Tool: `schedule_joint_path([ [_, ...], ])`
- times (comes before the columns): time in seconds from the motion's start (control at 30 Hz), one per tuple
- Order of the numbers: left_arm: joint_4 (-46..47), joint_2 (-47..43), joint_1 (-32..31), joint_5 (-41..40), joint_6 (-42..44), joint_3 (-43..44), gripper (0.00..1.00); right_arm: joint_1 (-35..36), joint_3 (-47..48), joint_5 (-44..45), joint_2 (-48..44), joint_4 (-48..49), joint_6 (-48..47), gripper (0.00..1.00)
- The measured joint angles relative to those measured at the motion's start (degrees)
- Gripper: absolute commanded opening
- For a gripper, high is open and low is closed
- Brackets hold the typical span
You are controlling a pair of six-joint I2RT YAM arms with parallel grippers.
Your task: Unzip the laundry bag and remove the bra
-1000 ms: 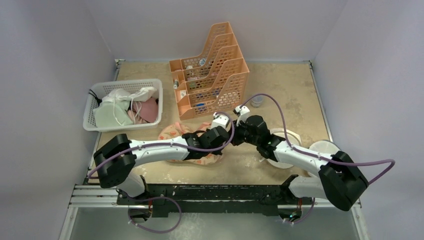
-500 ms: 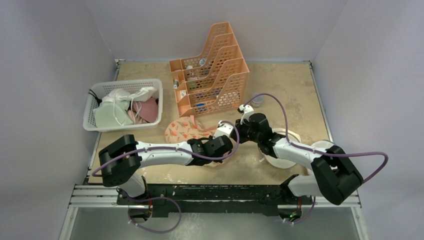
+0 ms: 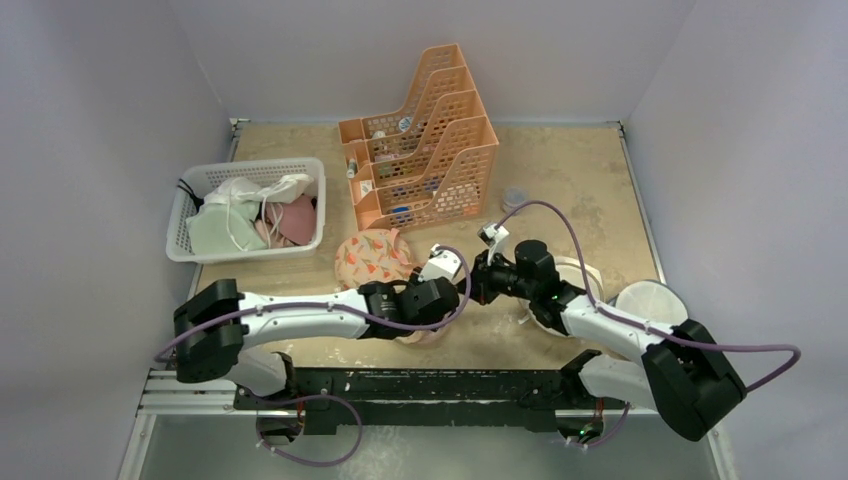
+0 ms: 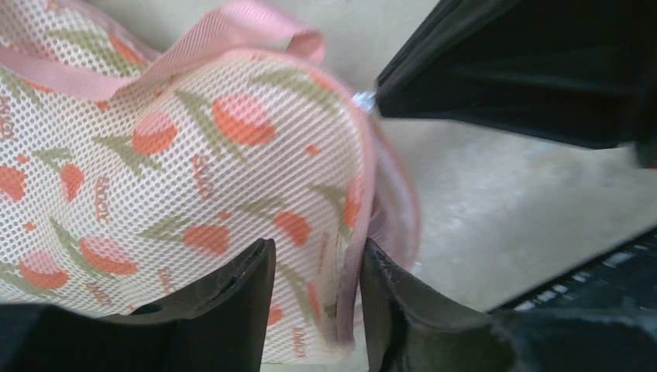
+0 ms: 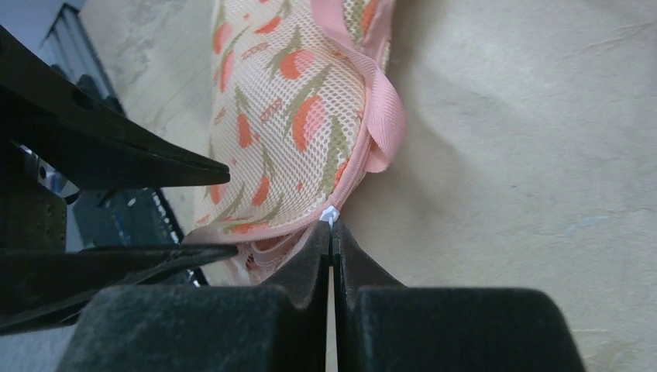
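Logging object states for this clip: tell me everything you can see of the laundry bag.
The laundry bag is a peach mesh pouch printed with red-orange flowers and green leaves, edged in pink trim, with a pink ribbon loop at one end. It bulges, rounded, and rests on the table. The left gripper is open around its edge; the right gripper is shut on the white zip pull. The zip there looks slightly parted.
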Motion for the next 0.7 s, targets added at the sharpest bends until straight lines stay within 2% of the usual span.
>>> schedule_joint_path([
  [0.2, 4.4, -4.9, -1.7, 0.6, 1.6, 0.0, 0.58, 0.0, -1.4, -5.2, -1.9, 2.4, 0.9, 0.0],
  [0.4, 5.7, -1.7, -1.7, 0.5, 2.1, 0.0, 0.56, 0.0, -1.4, -9.1, -1.7, 5.7, 2.4, 0.0],
  [0.47, 5.7, -0.2, -1.7, 0.3, 1.9, 0.0, 0.49, 0.0, -1.4, -9.8, -1.3, 6.5, 2.7, 0.0],
  [0.63, 6.0, 2.4, -1.7, -0.6, 1.2, 0.0, 0.22, 0.0, -1.4, -10.7, -0.3, 6.6, 2.8, 0.0],
  [0.7, 6.1, 2.6, -1.7, -0.9, 1.2, 0.0, 0.17, 0.0, -1.4, -10.6, -0.3, 6.6, 2.8, 0.0],
])
